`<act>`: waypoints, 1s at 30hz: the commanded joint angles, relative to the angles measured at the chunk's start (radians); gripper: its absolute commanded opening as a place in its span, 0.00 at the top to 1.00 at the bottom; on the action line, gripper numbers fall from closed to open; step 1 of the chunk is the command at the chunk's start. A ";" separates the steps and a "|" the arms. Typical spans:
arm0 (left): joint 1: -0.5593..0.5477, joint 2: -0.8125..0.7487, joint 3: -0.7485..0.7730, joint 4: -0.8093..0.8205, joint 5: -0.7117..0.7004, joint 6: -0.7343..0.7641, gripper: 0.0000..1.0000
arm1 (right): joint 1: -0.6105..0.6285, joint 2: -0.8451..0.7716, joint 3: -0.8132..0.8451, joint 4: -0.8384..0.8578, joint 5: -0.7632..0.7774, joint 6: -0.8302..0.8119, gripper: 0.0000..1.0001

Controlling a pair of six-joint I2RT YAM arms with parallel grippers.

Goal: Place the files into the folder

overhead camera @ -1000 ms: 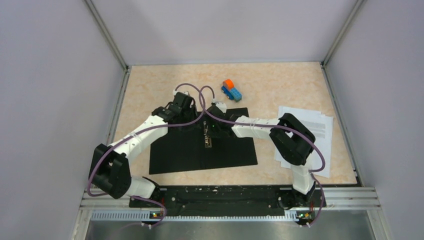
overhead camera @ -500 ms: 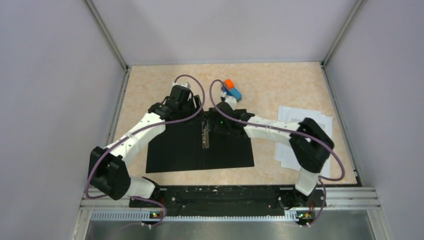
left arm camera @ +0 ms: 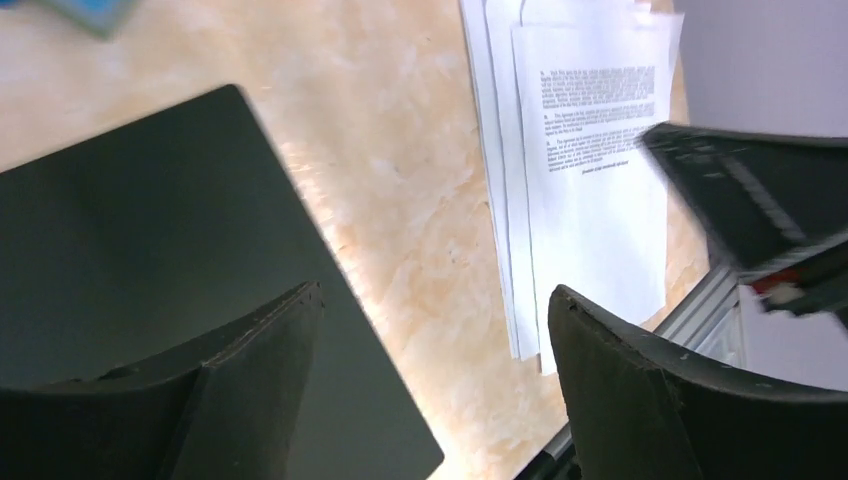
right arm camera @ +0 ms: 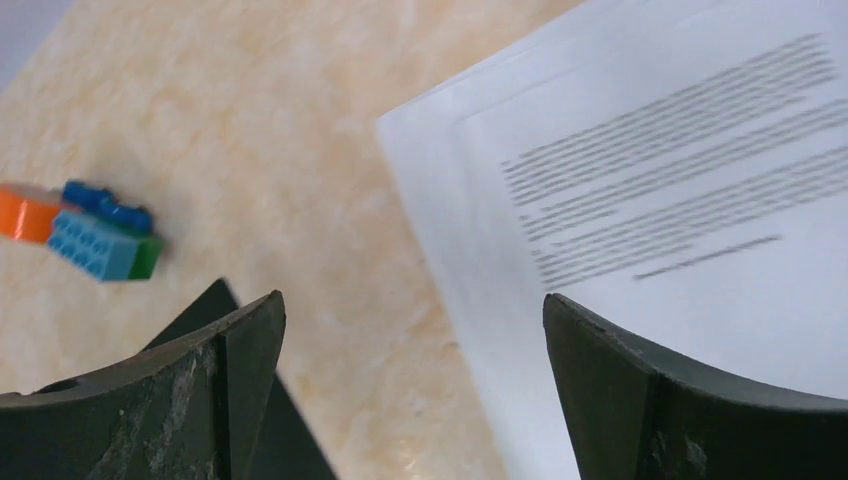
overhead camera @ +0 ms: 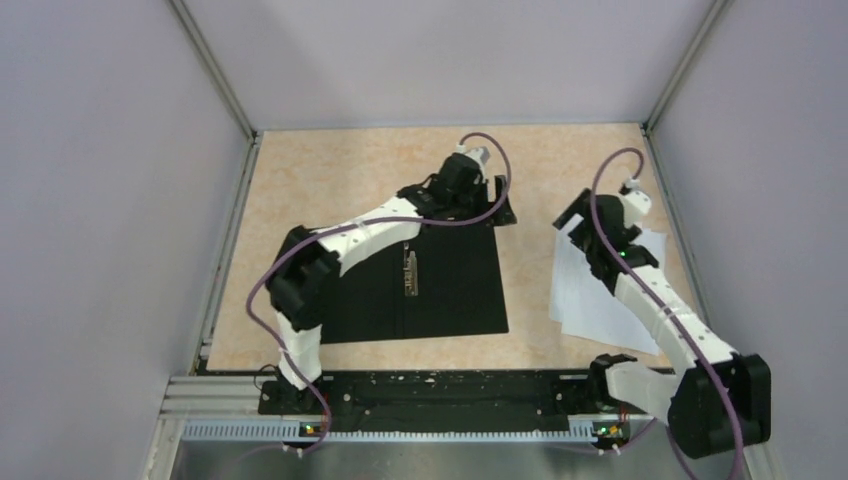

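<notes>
The folder lies open and flat, black inside up, with its metal clip strip along the middle fold. The files, a loose stack of white printed sheets, lie on the table to its right. My left gripper hangs open over the folder's far right corner; in the left wrist view its jaws frame the folder edge and bare table, with the files beyond. My right gripper is open above the files' far left corner, and nothing is between its jaws.
A small blue-and-orange toy truck stands on the table beyond the folder, hidden under the left arm in the top view. Grey walls close in the left, back and right sides. A metal rail runs along the near edge.
Both arms left the folder's middle fold: the left swung right to its far right corner, the right drew back over the files. Both grippers opened. The folder now lies flat.
</notes>
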 commanded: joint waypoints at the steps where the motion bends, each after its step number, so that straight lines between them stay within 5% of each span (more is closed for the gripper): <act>1: -0.073 0.163 0.160 0.079 0.056 0.071 0.12 | -0.186 -0.149 -0.074 -0.045 0.025 -0.071 0.01; 7: -0.137 0.364 0.341 0.081 0.089 0.103 0.11 | -0.492 -0.194 -0.141 -0.048 -0.038 -0.098 0.01; 14: -0.190 0.523 0.460 0.049 0.072 0.149 0.09 | -0.709 -0.147 -0.222 -0.006 -0.147 -0.061 0.01; 30: -0.217 0.650 0.576 -0.070 -0.005 0.112 0.08 | -0.951 -0.036 -0.330 0.116 -0.317 -0.142 0.01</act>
